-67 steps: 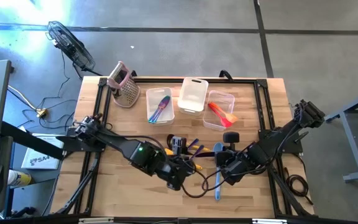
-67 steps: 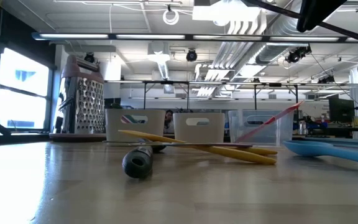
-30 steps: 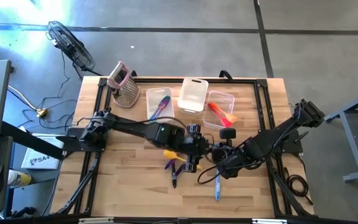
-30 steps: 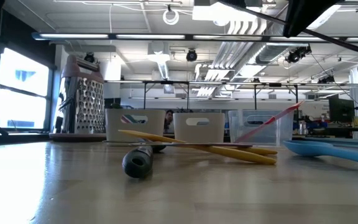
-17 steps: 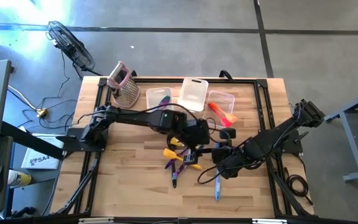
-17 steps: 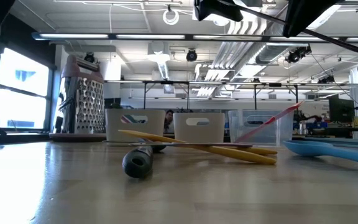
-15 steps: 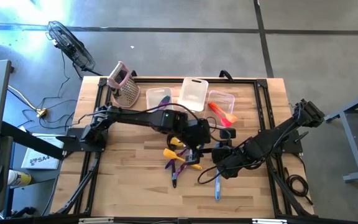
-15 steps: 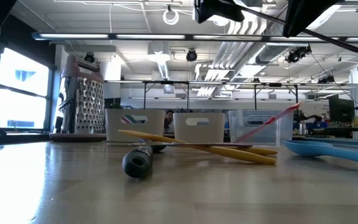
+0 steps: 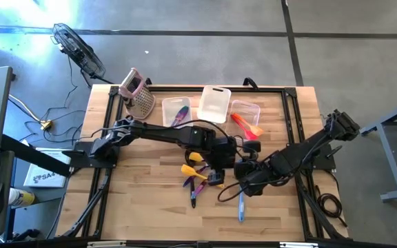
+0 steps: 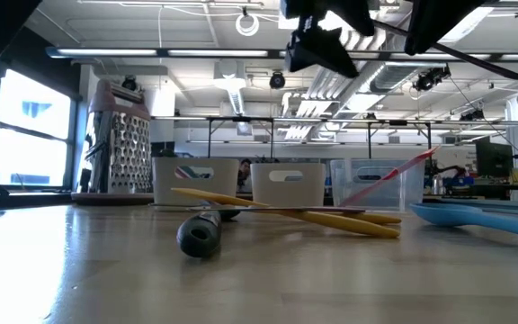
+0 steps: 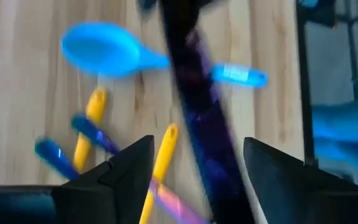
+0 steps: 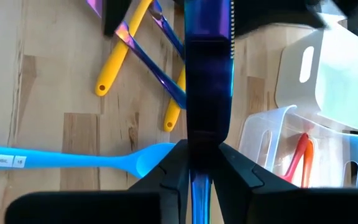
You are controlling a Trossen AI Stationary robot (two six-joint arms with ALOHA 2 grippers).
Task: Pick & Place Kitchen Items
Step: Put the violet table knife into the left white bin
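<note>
Wooden planks of the surface (image 9: 136,200) fill the middle of the high view, with a pink-topped grater (image 9: 138,93), two whitish tubs and a clear one (image 9: 213,105) along the far edge. Both arms meet near the middle: the left claw (image 9: 217,167) hangs over a loose cluster of yellow and purple utensils (image 9: 197,178), while the right claw (image 9: 243,178) sits just beside it, near the blue spoon (image 9: 241,201).

At surface height, the low view shows yellow utensils (image 10: 313,216) lying crossed over a black handle (image 10: 198,236), the blue spoon's bowl (image 10: 479,216) to one side, and the tubs (image 10: 286,183) and grater (image 10: 122,148) behind.

Seen from the left wrist, the fingers (image 11: 126,174) stand spread apart above the blue spoon (image 11: 104,53) and yellow utensils (image 11: 160,165), with a blurred dark purple utensil (image 11: 201,118) crossing between them.

From the right wrist, the fingers (image 12: 173,171) are clamped on a dark purple utensil (image 12: 207,93); the blue spoon (image 12: 98,160) and yellow utensils (image 12: 120,56) lie below.
</note>
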